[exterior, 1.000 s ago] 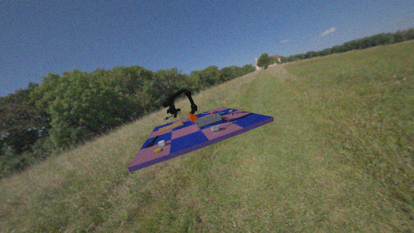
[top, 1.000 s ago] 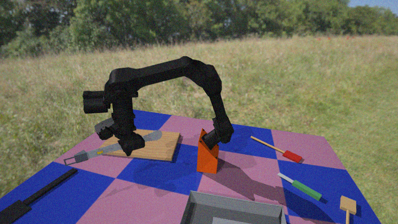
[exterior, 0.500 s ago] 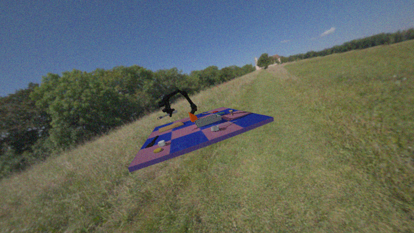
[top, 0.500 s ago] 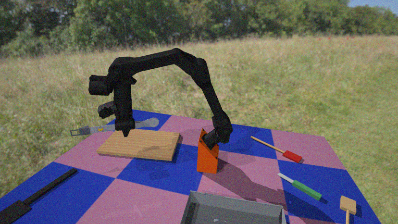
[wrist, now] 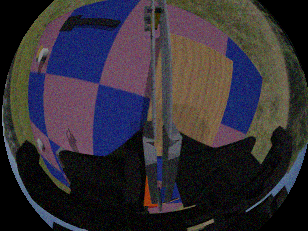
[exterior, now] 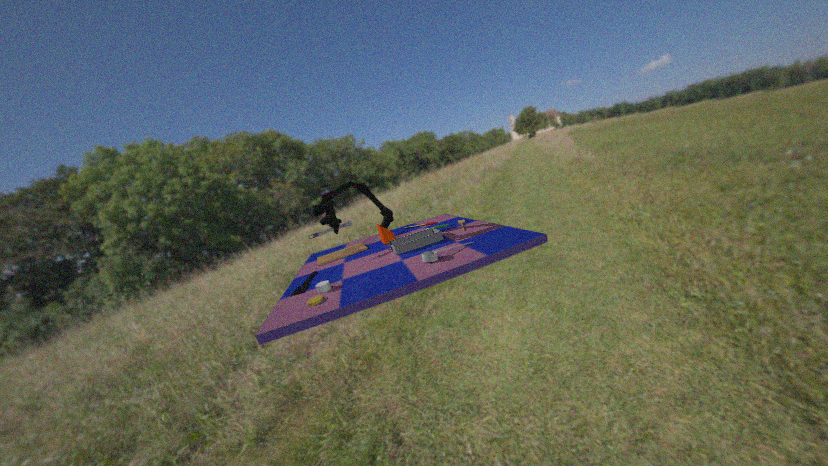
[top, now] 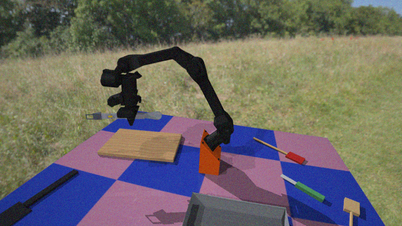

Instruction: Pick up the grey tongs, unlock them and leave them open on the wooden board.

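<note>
The grey tongs (top: 154, 115) (exterior: 345, 224) (wrist: 168, 74) hang about level in the air, with the loop and yellow-marked hinge end at the left in the top view and the rounded tips at the right. Their arms lie close together. My gripper (top: 131, 122) (exterior: 337, 231) (wrist: 155, 129) points down and is shut on the tongs, partly hiding their middle. Whether the lock is engaged cannot be told. The wooden board (top: 140, 146) (exterior: 341, 254) (wrist: 200, 89) lies flat on the table, below the level of the tongs. The grey roasting tin (top: 239, 202) stands at the near edge of the top view.
The orange arm mount (top: 208, 164) stands right of the board. A black spatula (top: 50, 187) lies at the left; a red-headed tool (top: 295, 157), a green-handled tool (top: 309, 191) and a wooden-headed one (top: 351, 206) lie right. Two whitish round things (exterior: 323, 285) (exterior: 429, 256) and a yellow one (exterior: 315, 300) also show.
</note>
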Available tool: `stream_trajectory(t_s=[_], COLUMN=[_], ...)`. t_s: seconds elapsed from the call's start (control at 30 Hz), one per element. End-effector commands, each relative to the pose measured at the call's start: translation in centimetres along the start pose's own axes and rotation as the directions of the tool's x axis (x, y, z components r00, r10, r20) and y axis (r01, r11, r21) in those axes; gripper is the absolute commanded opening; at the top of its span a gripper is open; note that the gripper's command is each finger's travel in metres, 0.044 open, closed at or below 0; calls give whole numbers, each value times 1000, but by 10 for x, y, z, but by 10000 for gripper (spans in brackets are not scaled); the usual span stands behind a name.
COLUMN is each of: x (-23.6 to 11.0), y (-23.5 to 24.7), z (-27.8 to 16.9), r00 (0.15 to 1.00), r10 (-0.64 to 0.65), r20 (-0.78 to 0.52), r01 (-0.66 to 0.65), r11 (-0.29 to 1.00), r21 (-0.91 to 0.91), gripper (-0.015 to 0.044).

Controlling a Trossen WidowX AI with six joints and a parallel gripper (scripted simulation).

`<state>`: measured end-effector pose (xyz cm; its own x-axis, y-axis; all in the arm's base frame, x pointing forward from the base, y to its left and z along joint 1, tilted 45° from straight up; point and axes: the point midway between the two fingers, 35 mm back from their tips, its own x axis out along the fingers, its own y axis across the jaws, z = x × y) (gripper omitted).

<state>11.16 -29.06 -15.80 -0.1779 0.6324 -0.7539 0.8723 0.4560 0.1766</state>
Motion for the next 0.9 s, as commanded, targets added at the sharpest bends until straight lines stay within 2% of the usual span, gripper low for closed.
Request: stream_trajectory(t_s=[0.0, 0.3, 0.57, 0.87], x=[2, 15, 17, 29], y=[-29, -86, -88, -92], z=[-3, -17, -16, -7], r00=[1000, 1000, 1000, 994], r10=[-5, 0, -1, -6], r20=[-5, -29, -15, 113], r01=[5, 6, 3, -19], r11=[998, 980, 979, 976], r21=[67, 200, 204, 215], gripper=[-150, -150, -150, -150])
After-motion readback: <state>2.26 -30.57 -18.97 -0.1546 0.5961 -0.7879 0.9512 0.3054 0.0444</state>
